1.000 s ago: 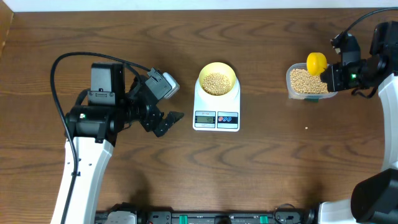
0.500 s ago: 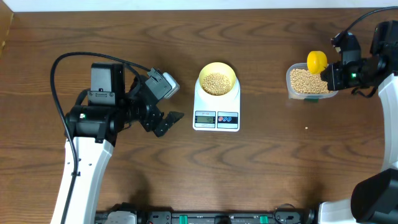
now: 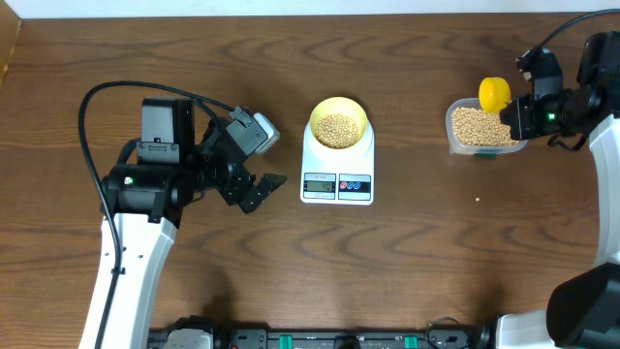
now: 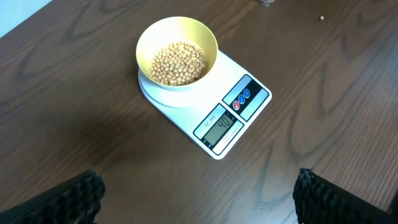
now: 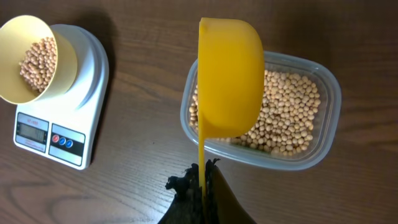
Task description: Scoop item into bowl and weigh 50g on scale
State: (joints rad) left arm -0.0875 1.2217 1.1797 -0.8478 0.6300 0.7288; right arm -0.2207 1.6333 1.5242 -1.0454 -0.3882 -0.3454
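Observation:
The pale-yellow bowl [image 3: 337,124] holds tan beans [image 3: 337,128] and sits on the white scale [image 3: 336,170]; its display [image 4: 222,127] shows digits. They also show in the left wrist view, bowl [image 4: 177,53], and the right wrist view, bowl [image 5: 37,59], scale [image 5: 62,124]. My right gripper [image 5: 204,180] is shut on the handle of a bright yellow scoop [image 5: 230,78], held over the clear tub of beans [image 5: 292,118]. The scoop [image 3: 493,93] and tub [image 3: 480,128] show at the right in the overhead view. My left gripper [image 3: 260,192] is open and empty, left of the scale.
One loose bean [image 3: 478,200] lies on the wooden table below the tub. The left arm's base and cable [image 3: 97,107] take up the table's left side. The right arm [image 3: 572,107] stands at the right edge.
The scoop has shifted very slightly up and to the right over the tub. The left arm has not moved.

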